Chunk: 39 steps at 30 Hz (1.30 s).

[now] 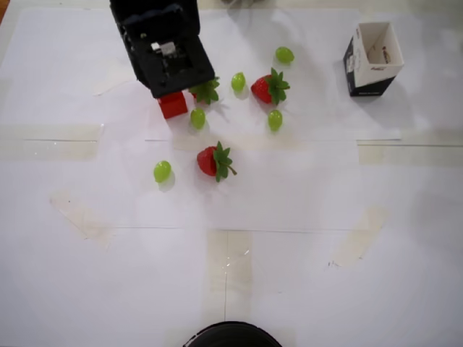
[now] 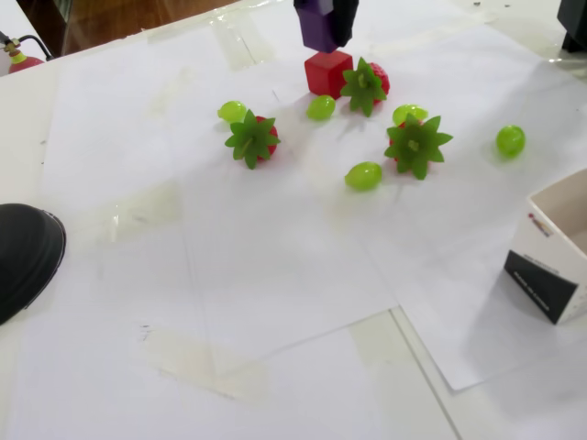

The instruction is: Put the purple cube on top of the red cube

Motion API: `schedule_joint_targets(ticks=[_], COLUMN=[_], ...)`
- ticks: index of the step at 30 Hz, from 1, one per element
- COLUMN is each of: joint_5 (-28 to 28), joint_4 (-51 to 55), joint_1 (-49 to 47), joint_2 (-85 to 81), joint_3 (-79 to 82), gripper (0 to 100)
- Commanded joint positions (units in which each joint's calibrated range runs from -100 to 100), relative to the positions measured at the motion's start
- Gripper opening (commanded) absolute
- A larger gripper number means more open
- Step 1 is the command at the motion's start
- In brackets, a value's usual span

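Small matte dark-purple cube [image 2: 320,25] pinched in black two-finger gripper [image 2: 326,23], hanging just above small bright-red cube [image 2: 327,72]; contact or gap hard to tell. Risk: slightly off-centre drop, so tipping off, maybe onto red strawberry with green leaves [image 2: 365,84] beside. Counted: two cubes, three strawberries, five green grapes [image 2: 363,175], one open white-and-black carton [image 1: 373,58].

The overhead view looks straight down on the surface [image 1: 289,275]; the fixed view looks obliquely from nearer, sharing the red cube [image 1: 173,106].
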Motion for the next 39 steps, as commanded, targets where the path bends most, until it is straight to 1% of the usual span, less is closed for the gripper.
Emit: schedule_joint_targets(ticks=[1, 27, 34, 36, 37, 39], joint_5=[-0.63, -0.78, -0.83, -0.88, -0.98, -0.98], joint_4=[-1.77, -5.94, -6.18, -6.18, -6.59, -6.67], joint_1=[0.64, 1.3, 0.57, 0.27, -0.17, -0.39], joint_2=[-5.63, -4.51, -4.43, -4.43, -4.43, -4.51], joint_3=[1.0, 4.64, 4.64, 4.73, 5.0, 5.19], gripper=[6, 6, 16, 20, 24, 27])
